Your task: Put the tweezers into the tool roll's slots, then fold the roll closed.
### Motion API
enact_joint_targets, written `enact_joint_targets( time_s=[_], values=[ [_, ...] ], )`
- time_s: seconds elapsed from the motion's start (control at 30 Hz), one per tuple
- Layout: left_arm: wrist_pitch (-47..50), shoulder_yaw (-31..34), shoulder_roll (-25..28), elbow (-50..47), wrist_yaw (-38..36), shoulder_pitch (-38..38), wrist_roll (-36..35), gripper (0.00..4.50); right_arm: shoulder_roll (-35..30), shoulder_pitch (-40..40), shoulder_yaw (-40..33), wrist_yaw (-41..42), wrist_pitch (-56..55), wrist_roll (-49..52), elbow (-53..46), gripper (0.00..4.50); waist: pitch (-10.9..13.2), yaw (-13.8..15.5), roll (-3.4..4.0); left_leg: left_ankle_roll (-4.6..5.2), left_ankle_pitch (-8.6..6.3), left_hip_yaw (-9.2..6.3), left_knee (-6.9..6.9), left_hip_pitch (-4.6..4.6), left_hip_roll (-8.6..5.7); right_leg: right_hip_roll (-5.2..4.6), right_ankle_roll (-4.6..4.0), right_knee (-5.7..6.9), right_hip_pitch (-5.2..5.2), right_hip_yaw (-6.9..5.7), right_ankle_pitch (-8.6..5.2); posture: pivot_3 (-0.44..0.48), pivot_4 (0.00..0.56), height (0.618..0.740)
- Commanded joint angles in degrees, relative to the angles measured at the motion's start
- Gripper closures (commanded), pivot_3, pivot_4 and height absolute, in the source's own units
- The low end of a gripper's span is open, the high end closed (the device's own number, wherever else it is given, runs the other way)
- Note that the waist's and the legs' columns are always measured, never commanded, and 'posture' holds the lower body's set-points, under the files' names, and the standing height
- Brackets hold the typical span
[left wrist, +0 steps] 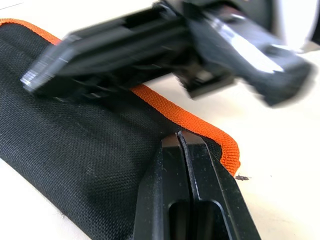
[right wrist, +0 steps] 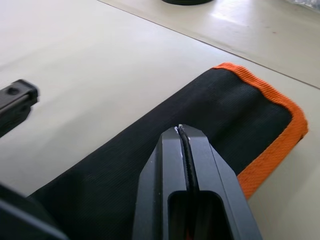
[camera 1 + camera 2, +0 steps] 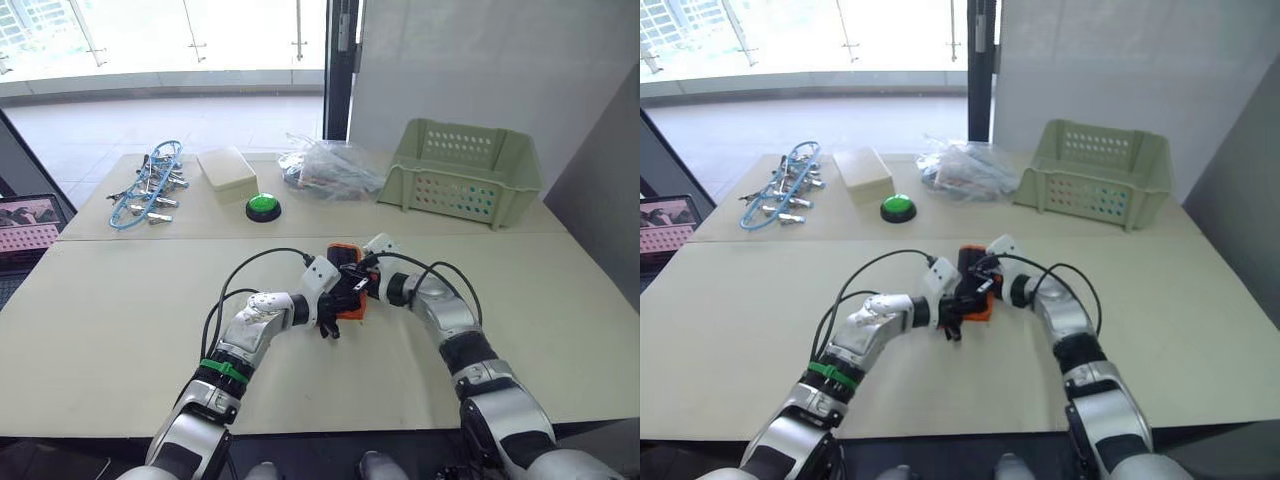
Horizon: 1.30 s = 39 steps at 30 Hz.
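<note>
The tool roll (image 3: 345,252) lies folded in the middle of the table, black fabric with orange edging (image 2: 280,107). Both grippers meet over it. My left gripper (image 1: 181,135) is shut, its tips resting on the black fabric just inside the orange edge (image 1: 200,122). From the other side my right gripper (image 2: 179,129) is also shut, tips pressed onto the roll's outer fabric. Each wrist view shows the other gripper close by. The slots are hidden inside the fold, and the tweezers are out of view.
At the table's back stand a green plastic basket (image 3: 465,170), a clear plastic bag (image 3: 330,168), a green button (image 3: 263,206), a beige box (image 3: 227,172) and silver clips with blue cables (image 3: 150,190). A screen (image 3: 25,225) sits beyond the left edge.
</note>
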Motion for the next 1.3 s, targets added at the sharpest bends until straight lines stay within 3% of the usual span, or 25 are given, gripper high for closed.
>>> enact_joint_targets(
  time_s=[0.03,0.13,0.33,0.53,0.63,0.73,0.8,1.0,1.2,1.27,1.3],
  values=[
    [4.09,-2.26,0.92,1.7,-0.34,3.64,2.03,4.48,1.0,-3.22,-0.43,-5.18,-1.84,-2.99,11.97,4.5,-0.12,-0.1,0.01,0.0,0.0,0.0,-0.03,0.02,0.0,0.0,0.0,0.0,0.01,0.0,0.0,0.0,0.15,0.74],
    [4.78,-1.7,1.61,0.15,-0.14,4.42,1.79,4.48,1.84,-7.77,-0.78,-9.82,-3.61,-4.57,20.6,4.5,-0.15,-0.13,0.05,0.01,0.0,0.0,-0.05,0.04,0.0,0.0,-0.01,0.03,0.0,0.03,0.0,0.0,0.15,0.74],
    [4.21,1.01,1.87,-3.29,-0.01,5.1,0.08,4.48,2.71,-11.39,-2.68,-11.79,-7.65,-5.19,25.78,4.5,-0.18,-0.23,0.06,0.01,-0.01,0.01,-0.17,0.05,0.01,-0.01,-0.01,0.0,-0.02,0.05,0.0,0.0,0.15,0.74],
    [-0.43,4.07,3.5,-16.99,-2.11,6.51,-2.72,4.48,0.36,-12.29,-5.97,-11.2,-25.16,-4.26,20.8,4.5,-0.02,-0.29,0.22,0.0,0.0,0.04,-0.4,-0.2,0.01,-0.02,-0.01,-0.02,-0.39,0.12,0.01,0.0,0.15,0.74],
    [3.68,8.77,4.62,-24.4,0.53,6.5,-6.04,4.48,-1.24,-11.42,-7.05,-6.56,-27.29,-2.63,17.03,4.5,0.0,-0.29,0.21,-0.09,0.06,0.04,-0.22,-1.17,0.0,-0.06,-0.04,0.21,-1.32,0.13,0.03,0.0,0.15,0.74],
    [6.52,13.27,9.44,-33.03,2.2,10.23,-7.16,4.48,-4.52,-7.04,-8.05,1.06,-25.21,-0.17,9.91,4.5,0.0,-0.33,0.21,-0.14,0.09,0.01,0.05,-1.68,0.06,-0.03,-0.05,0.5,-1.7,0.1,0.04,0.0,0.15,0.74],
    [8.24,16.67,12.37,-37.43,3.68,13.48,-8.05,3.93,-6.99,-3.16,-8.42,5.32,-22.97,1.64,3.79,4.5,0.01,-0.17,0.22,-0.09,0.06,0.03,0.05,-1.68,0.04,-0.05,-0.04,0.46,-1.68,0.12,0.04,0.0,0.15,0.74],
    [2.15,23.08,28.44,-43.8,2.39,30.09,-0.88,2.02,-16.04,8.48,-11.35,10.7,-17.09,5.43,-11.21,2.63,0.17,-0.03,0.34,-0.06,0.04,0.04,0.04,-1.73,0.03,-0.06,-0.04,0.33,-1.73,0.12,0.03,0.0,0.15,0.74],
    [-4.81,35.33,33.12,-40.72,2.79,42.49,-0.2,0.03,-23.04,20.79,-15.94,13.12,-16.51,8.33,-17.08,0.58,0.26,0.87,0.34,-0.05,0.04,0.07,0.02,-1.55,0.05,-0.05,-0.05,0.02,-1.51,0.04,0.03,0.0,0.15,0.74],
    [-6.5,38.34,33.2,-39.33,2.72,45.92,-0.08,0.0,-23.99,24.13,-16.82,14.1,-15.39,9.64,-18.59,0.02,0.29,1.14,0.33,0.02,-0.01,0.12,0.02,-1.35,0.05,-0.06,-0.05,-0.08,-1.29,0.06,0.02,0.0,0.15,0.74],
    [-6.23,39.97,33.53,-38.7,1.57,48.33,-0.67,0.0,-24.46,25.95,-17.47,14.61,-14.83,10.17,-18.92,0.02,0.3,1.22,0.31,0.03,-0.01,0.14,0.02,-1.29,0.05,-0.07,-0.05,-0.11,-1.23,0.07,0.02,0.0,0.15,0.74]
  ],
)
